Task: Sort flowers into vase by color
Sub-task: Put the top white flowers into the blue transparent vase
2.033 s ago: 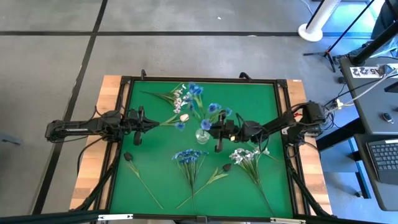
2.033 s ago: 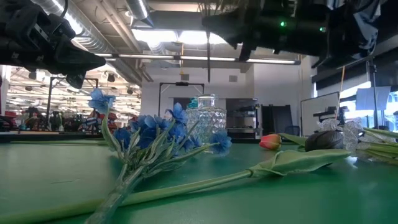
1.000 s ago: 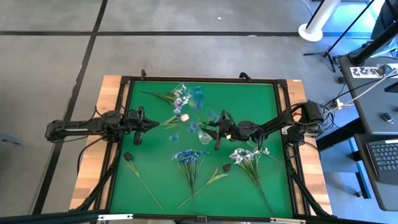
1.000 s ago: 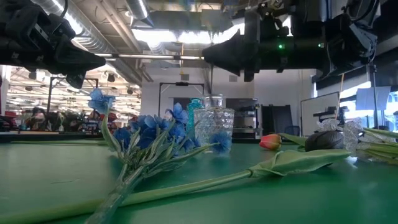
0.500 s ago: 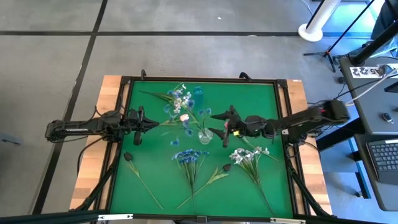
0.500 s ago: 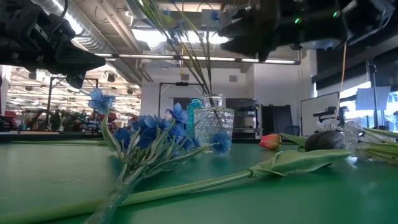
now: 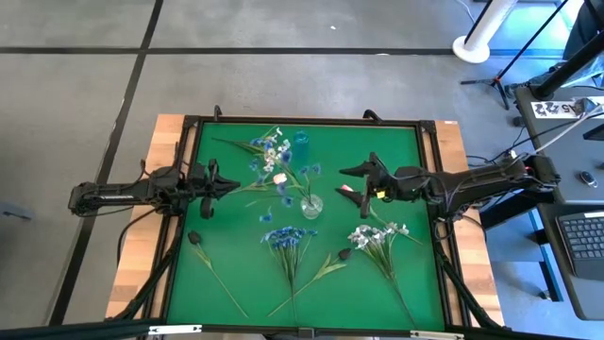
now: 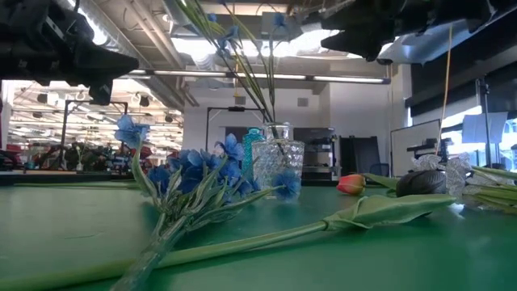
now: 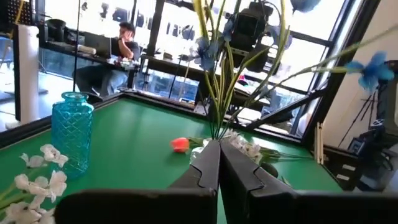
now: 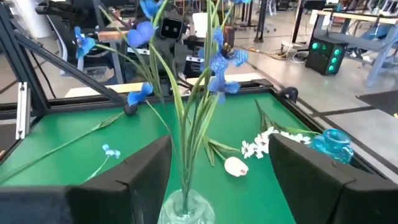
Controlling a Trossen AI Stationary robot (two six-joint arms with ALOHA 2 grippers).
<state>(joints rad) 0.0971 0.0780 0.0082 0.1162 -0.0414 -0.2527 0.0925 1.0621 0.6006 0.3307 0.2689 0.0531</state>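
A clear glass vase (image 7: 310, 203) stands mid-table with a spray of blue flowers (image 10: 186, 93) in it, stems in its mouth, blossoms leaning toward the far left. My right gripper (image 7: 343, 182) hangs open just right of the vase, above the table, touching nothing. My left gripper (image 7: 231, 186) waits shut at the left, pointing level at the vase. Lying flat on the green mat are a blue bunch (image 7: 288, 238), a white spray (image 7: 377, 234), another white spray (image 7: 274, 151), a pink tulip (image 7: 280, 178) and two dark tulips (image 7: 193, 238) (image 7: 343, 255).
A blue glass vase (image 7: 300, 139) stands near the far edge. A black raised frame (image 7: 302, 121) borders the green mat. Bare mat lies at the far right (image 7: 387, 142). A person sits at a desk in the room beyond (image 9: 124, 43).
My right gripper has opened and let go of the blue spray, then risen and drawn back toward the table's right edge. The spray, held over the clear vase a second ago, now stands in it with its stems in the mouth and its blossoms leaning far-left.
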